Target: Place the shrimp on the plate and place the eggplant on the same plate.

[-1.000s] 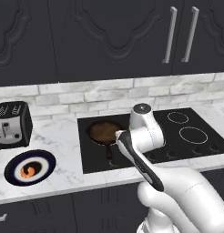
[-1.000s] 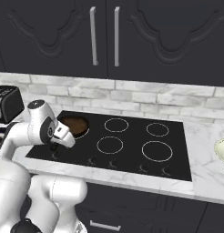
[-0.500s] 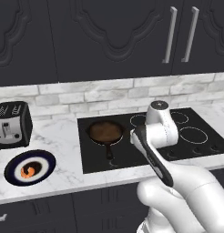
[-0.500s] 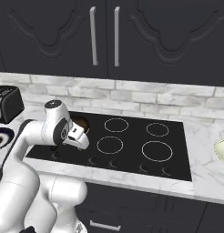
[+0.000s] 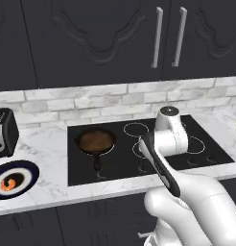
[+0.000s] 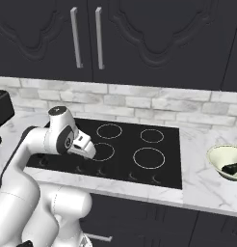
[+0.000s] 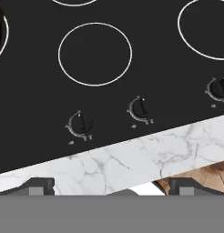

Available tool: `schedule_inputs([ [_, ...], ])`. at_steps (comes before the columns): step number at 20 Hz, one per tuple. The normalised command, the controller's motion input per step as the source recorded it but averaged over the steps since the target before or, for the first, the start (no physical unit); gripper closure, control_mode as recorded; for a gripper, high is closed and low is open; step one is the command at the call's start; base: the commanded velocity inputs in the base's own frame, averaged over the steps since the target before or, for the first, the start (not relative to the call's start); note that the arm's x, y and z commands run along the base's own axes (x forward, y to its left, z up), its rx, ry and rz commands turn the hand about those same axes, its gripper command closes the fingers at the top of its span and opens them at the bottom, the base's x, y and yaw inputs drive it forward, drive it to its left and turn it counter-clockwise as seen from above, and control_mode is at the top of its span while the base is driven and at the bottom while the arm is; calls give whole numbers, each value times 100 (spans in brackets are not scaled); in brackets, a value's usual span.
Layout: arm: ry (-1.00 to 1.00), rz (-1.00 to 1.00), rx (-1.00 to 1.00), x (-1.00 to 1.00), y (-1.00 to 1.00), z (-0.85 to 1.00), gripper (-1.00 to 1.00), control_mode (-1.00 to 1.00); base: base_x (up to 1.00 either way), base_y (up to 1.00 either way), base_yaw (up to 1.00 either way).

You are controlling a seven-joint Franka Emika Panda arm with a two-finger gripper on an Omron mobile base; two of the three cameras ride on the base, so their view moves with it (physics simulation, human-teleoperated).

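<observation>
The round plate (image 5: 29, 169) with the navy rim lies on the counter at the far left, and the orange shrimp (image 5: 9, 183) rests on its brown centre. Far to the right, the dark eggplant (image 6: 231, 168) lies inside a pale cream bowl (image 6: 214, 153). My gripper (image 6: 90, 153) hangs high above the counter's front edge, in front of the cooktop's middle, well away from both. In the hand view the gripper (image 7: 114, 186) is open with nothing between its fingertips (image 7: 41, 184), which frame the counter's front edge.
A black frying pan (image 5: 96, 141) sits on the left rear burner of the black cooktop (image 5: 124, 168). A toaster (image 5: 2, 132) stands behind the plate. Several knobs (image 7: 80, 125) line the cooktop's front. Marble counter runs to both sides, with dark cabinets above.
The arm has swung right, from above the frying pan to the cooktop's front middle. The whole scene has slid slightly left, so the base has moved right. The shrimp stays on the plate.
</observation>
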Motion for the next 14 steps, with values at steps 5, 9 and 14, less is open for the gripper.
schedule_inputs([
  [5,0,0,0,0,0,0,-100,100,0,-99,0],
  [9,0,0,0,0,0,0,-100,100,0,-99,0],
  [14,0,0,0,0,0,0,-100,100,0,-90,0],
])
